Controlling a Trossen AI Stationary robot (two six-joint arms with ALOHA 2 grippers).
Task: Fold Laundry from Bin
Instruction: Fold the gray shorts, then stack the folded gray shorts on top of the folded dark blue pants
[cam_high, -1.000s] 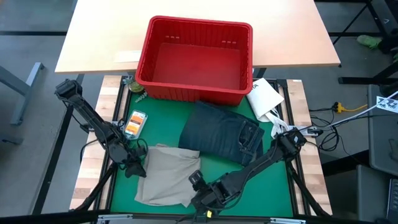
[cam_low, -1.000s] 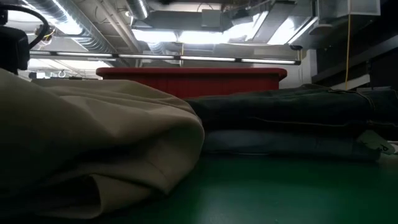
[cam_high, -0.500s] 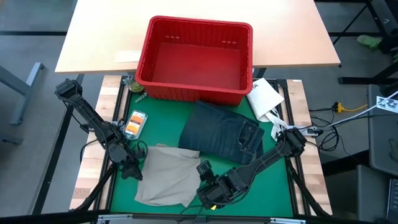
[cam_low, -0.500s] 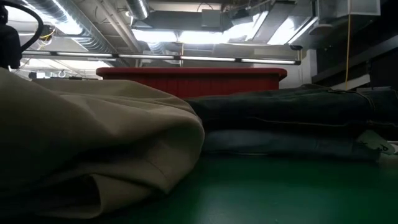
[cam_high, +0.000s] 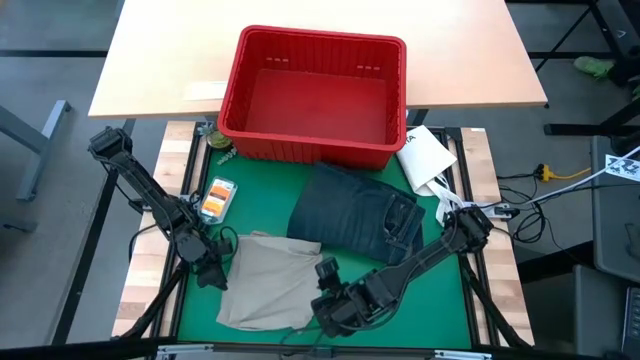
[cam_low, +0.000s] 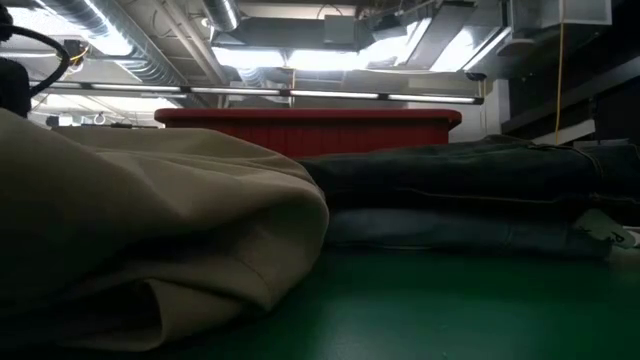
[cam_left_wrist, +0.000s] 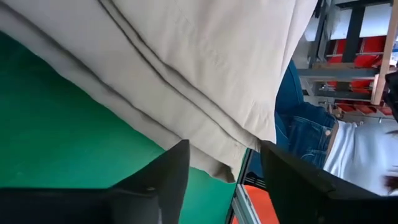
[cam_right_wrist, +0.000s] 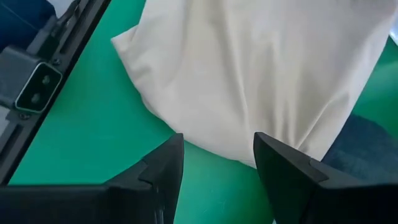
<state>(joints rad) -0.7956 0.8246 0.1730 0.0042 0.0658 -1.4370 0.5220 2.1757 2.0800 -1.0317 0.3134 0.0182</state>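
Green mat (cam_high: 440, 300) fills the lower centre of the high view, its lower edge cut off by the frame. Tan tabletop (cam_high: 160, 60) spans the upper part.

Red bin (cam_high: 395, 105) sits upper centre, straddling tabletop and mat; inside shows only bare red floor. In the low view just its rim (cam_low: 310, 117) clears the clothes.

Folded jeans (cam_high: 350, 215) lie centre, just below the bin. Tan trousers (cam_high: 265, 280) lie lower left of centre, touching the jeans' corner; in the low view they block the lower left, but the bin's rim shows above them.

White packet (cam_high: 425, 155) right of the bin, partly off the mat. Small orange packet (cam_high: 216, 197) on the mat's left edge.

Left gripper (cam_high: 212, 272) at the trousers' left edge, fingers (cam_left_wrist: 161, 186) spread, nothing between them, cloth just ahead. Right gripper (cam_high: 325, 312) at the trousers' lower right corner, fingers (cam_right_wrist: 158, 171) likewise parted and released, cloth beyond them.
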